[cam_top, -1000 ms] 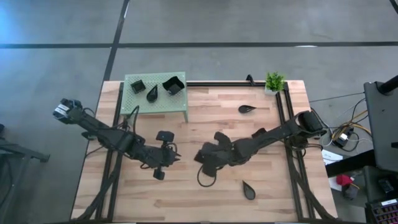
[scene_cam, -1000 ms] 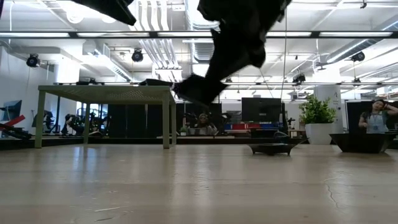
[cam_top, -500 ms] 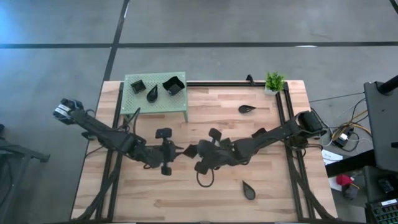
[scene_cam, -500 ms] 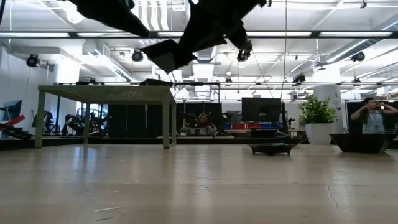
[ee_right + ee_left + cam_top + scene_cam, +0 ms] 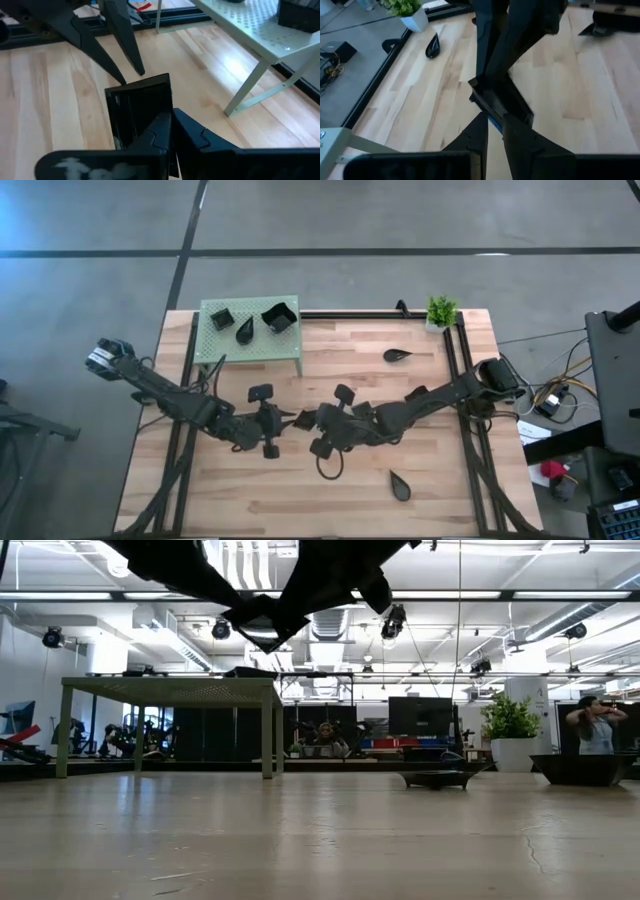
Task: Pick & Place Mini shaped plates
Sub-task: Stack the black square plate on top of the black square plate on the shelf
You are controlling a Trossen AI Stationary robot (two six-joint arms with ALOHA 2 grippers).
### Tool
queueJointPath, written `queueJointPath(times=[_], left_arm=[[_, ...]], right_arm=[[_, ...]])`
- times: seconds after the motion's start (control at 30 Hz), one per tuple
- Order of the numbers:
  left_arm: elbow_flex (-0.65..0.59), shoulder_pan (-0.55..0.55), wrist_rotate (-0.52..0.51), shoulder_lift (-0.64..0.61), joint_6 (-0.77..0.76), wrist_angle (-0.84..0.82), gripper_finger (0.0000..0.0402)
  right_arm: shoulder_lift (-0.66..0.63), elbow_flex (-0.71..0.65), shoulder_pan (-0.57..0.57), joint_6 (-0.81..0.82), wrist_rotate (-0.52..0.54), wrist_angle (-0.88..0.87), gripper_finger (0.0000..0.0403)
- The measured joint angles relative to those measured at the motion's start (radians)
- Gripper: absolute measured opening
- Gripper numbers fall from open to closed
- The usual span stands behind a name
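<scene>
A square black mini plate (image 5: 140, 105) hangs in the air over the table's middle, shut in my right gripper (image 5: 169, 119). It also shows in the left wrist view (image 5: 501, 100) and high up in the low view (image 5: 262, 616). My left gripper (image 5: 495, 120) faces it from the left, its narrowly open fingers on either side of the plate's far rim. The grippers, left (image 5: 289, 419) and right (image 5: 318, 421), meet tip to tip. Two square plates (image 5: 279, 317) and a leaf plate (image 5: 244, 330) sit on the green stand (image 5: 228, 343). Two more leaf plates (image 5: 396, 356) (image 5: 400, 486) lie on the table. My right gripper pinches the square plate by the rim (image 5: 164, 111) nearest its wrist, coming at a downward slant from the table's right side. The plate is lifted clear and stands tilted on edge. My left gripper straddles the opposite rim (image 5: 494, 123) from the table's left; I cannot tell whether its fingers touch it.
The green stand fills the far left corner. A small potted plant (image 5: 441, 311) stands at the far right corner. Black rails (image 5: 452, 360) run along the table's sides. A person (image 5: 598, 728) stands in the room beyond the table.
My right gripper has risen with the square plate, lifting it well clear of the table, and has carried it toward the table's left. My left gripper has moved slightly toward the far edge.
</scene>
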Motion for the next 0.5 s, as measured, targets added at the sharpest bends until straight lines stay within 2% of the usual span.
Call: queueJointPath(times=[0.13, 0.5], left_arm=[[0.001, 0.001, -0.004, -0.002, -0.008, 0.016, 0.0057], [0.023, 0.001, 0.000, -0.004, -0.076, 0.017, 0.0057]], right_arm=[[0.000, 0.000, 0.001, -0.001, 0.034, 0.005, 0.0011], [0.000, 0.000, 0.001, -0.001, 0.040, 0.017, 0.0011]])
